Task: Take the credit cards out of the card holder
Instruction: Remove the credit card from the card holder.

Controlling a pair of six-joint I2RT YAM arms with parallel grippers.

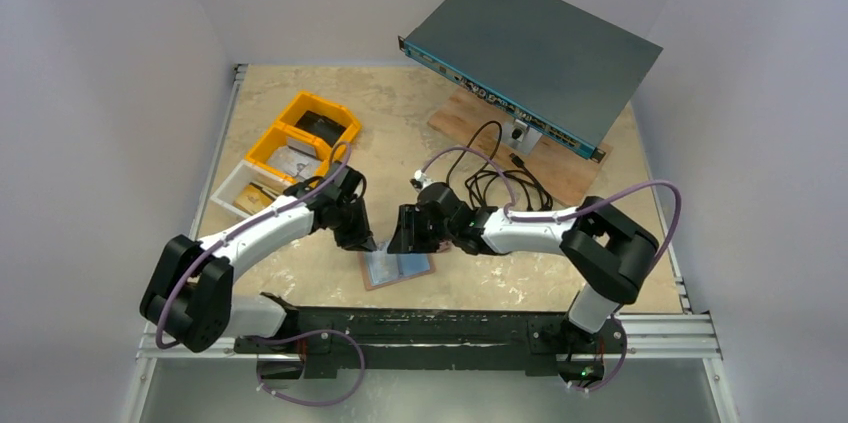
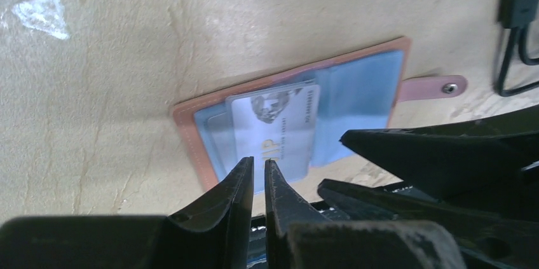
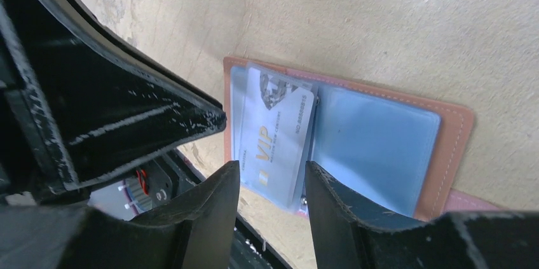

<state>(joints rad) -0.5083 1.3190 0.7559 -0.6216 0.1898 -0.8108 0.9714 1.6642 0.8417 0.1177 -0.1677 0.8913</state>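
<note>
An open card holder (image 1: 400, 270) lies flat on the bench (image 1: 400, 123), just below the centre of the overhead view, its pale blue inside facing up and its snap tab (image 2: 438, 86) sticking out at one side. A silvery credit card (image 3: 276, 138) marked VIP juts partway out of one sleeve, toward the lower edge of both wrist views. The left gripper (image 2: 256, 177) hangs over that card, fingers almost together with only a sliver of empty gap between them. The right gripper (image 3: 272, 170), fingers apart, frames the card's free end; contact cannot be told. At upper left sit yellow bins (image 1: 318, 121), at upper right a grey rack unit (image 1: 540, 48) and black cables (image 1: 490, 178)
</note>
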